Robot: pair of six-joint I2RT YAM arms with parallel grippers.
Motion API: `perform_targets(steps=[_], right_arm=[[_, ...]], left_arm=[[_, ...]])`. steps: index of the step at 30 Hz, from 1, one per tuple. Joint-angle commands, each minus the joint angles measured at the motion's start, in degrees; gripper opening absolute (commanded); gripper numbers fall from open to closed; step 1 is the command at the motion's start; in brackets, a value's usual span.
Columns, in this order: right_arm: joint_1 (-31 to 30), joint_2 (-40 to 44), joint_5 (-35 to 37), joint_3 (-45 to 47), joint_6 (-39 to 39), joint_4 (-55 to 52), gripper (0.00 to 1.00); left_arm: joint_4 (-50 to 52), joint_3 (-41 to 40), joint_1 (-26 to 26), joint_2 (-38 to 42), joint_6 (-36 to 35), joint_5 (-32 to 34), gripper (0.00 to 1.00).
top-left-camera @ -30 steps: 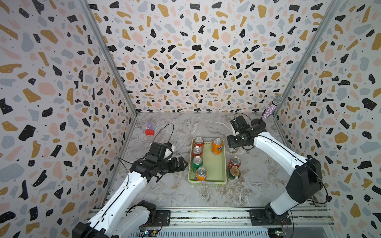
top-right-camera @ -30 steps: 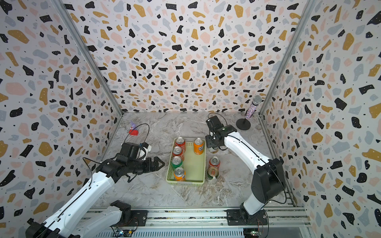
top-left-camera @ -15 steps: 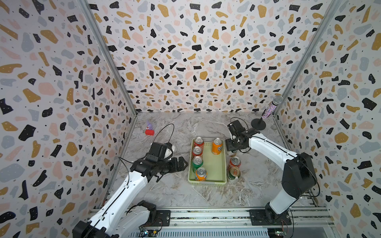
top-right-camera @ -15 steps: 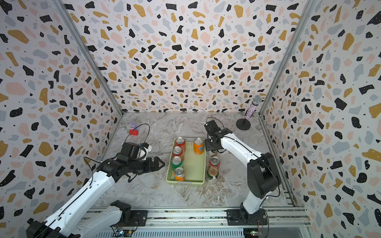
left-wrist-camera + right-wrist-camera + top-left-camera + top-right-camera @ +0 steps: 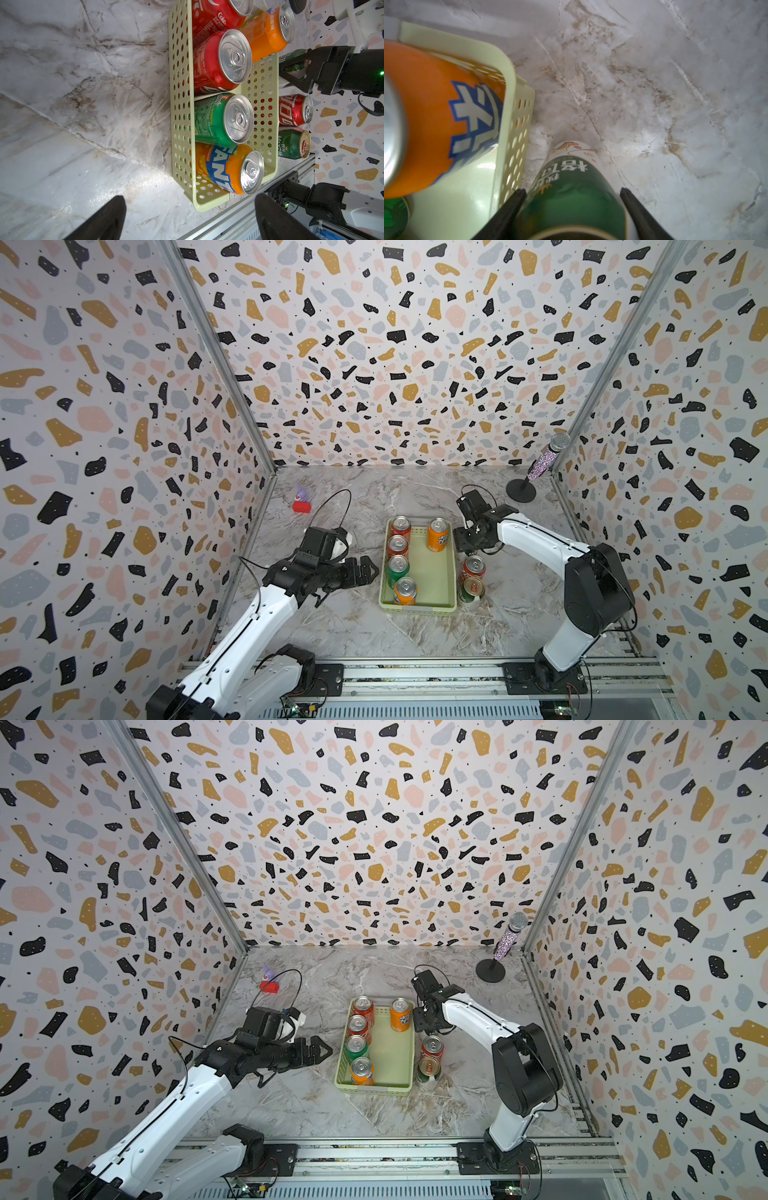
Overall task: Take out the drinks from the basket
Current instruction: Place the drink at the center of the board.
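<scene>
Dark green and white, the held can [image 5: 569,170] is clamped upright between the fingers of the right pincer [image 5: 572,192]. Its base is low over the counter [image 5: 654,104]; whether it touches cannot be told. Over the last second this pincer has been brought in toward the outside wall of the basket [image 5: 415,608] and toward the cans already out, with the grip unchanged. The can is judged to be clear of the basket and close to being set down, so a third drink is nearly out.

Just beside the pincer, across the basket wall, the corner orange can [image 5: 437,540] is stood inside. Next out from the pincer, on the counter outside that wall, the outer red can [image 5: 472,571] is stood. The gold-topped can [image 5: 470,596] is stood close in front of it.

Further from the pincer, four cans are lined up along the basket's opposite wall: the end red can [image 5: 400,530], the second red can [image 5: 397,548], the bright green can [image 5: 397,576] and the end orange can [image 5: 404,596]. Five drinks are thus left inside, and the rest of the basket floor is bare.

Farthest off, past that wall, the left pincer [image 5: 370,571] is held with its jaws apart and empty. It is pointed at the row, near the basket but apart from it, and no shift is seen in it.
</scene>
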State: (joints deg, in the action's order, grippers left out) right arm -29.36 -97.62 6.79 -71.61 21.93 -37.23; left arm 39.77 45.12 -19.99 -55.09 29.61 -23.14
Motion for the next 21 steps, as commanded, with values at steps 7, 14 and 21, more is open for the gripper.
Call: perform_targets(steps=[7, 14, 21], right_arm=[[-0.23, 1.16, -1.22, 0.4, 1.18, 0.38, 0.62], [-0.25, 2.43, -2.52, 1.12, 1.14, 0.58, 0.76], [-0.25, 4.45, -2.57, 1.13, 1.27, 0.06, 0.85]], left_arm=[[-1.1, 0.32, -0.22, 0.02, 0.15, -0.41, 1.0], [-1.1, 0.28, -0.18, 0.32, 0.23, -0.31, 1.0], [-1.1, 0.29, -0.17, 0.55, 0.21, -0.37, 1.0]])
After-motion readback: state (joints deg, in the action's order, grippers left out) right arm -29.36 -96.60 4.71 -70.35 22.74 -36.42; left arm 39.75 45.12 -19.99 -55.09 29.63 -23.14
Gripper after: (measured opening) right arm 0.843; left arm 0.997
